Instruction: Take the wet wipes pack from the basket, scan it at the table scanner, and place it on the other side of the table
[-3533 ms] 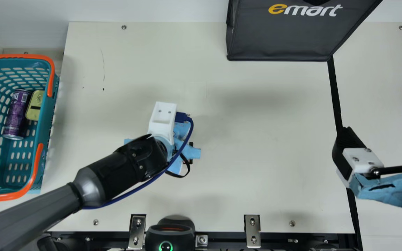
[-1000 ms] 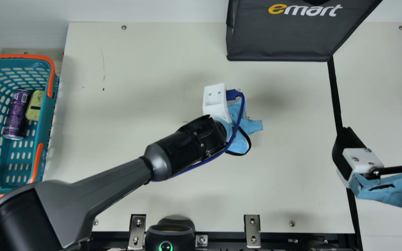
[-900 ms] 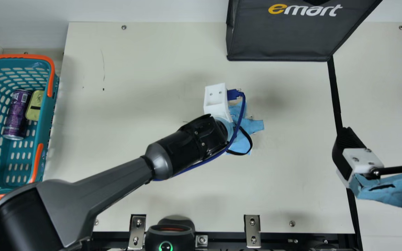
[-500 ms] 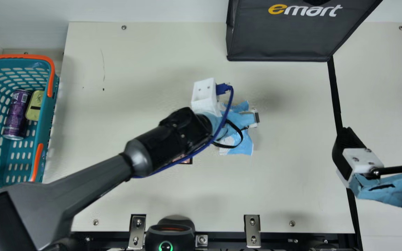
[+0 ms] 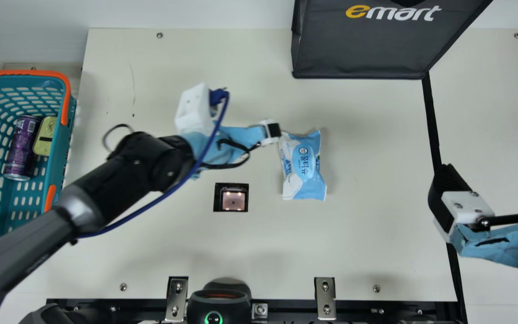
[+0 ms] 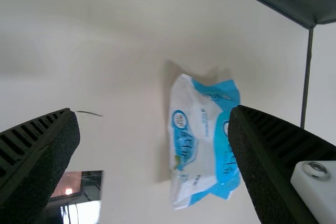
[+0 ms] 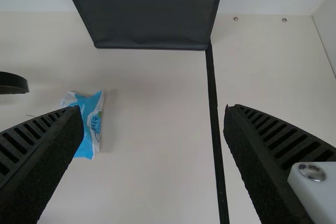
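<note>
Beside a pale wall (image 5: pixel 196 13), the cream table (image 5: pixel 376 225) bears the wet wipes pack (image 5: pixel 303 166), left pincer (image 5: pixel 236 150) and right pincer (image 5: pixel 492 174) each agape.

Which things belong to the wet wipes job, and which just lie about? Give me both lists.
For the job:
wet wipes pack
table scanner
basket
table

Just lying about:
purple can, in the basket
yellow tin, beside the can
dark bag
</note>
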You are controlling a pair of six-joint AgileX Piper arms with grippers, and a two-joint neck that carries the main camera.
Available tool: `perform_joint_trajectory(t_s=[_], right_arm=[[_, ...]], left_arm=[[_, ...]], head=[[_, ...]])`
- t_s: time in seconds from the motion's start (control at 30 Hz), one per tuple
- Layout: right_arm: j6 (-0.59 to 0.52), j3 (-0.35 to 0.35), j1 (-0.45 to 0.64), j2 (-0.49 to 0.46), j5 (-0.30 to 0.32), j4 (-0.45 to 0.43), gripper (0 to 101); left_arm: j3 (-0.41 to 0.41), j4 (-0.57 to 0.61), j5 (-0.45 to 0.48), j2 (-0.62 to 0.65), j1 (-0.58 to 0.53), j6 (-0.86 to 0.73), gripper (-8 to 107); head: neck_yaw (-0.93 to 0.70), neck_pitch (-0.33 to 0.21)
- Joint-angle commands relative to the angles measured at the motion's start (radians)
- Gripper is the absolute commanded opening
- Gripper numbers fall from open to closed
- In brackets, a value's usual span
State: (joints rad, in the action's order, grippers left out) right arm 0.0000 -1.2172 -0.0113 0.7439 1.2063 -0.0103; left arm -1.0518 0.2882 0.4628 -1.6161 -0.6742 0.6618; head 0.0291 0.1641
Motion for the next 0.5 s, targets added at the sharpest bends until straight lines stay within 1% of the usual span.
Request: perform_joint_trajectory(t_s=[0.0,0.27,0.47], right_arm=[[0.0,0.0,0.0,0.0,0.0,0.0,95],[0.0,0.0,0.0,0.0,0.0,0.0,95],[0.0,0.0,0.0,0.0,0.0,0.0,95]], left_arm=[[0.058,0.072,-0.004,0.057,0.062,-0.124,90],[0.181,0.247,0.015,0.207,0.233,-0.39,90],[0.25,0.355,0.065,0.312,0.37,-0.578,90]], head=[[-0.002,-0.026],[-0.002,-0.026],[-0.002,-0.026]])
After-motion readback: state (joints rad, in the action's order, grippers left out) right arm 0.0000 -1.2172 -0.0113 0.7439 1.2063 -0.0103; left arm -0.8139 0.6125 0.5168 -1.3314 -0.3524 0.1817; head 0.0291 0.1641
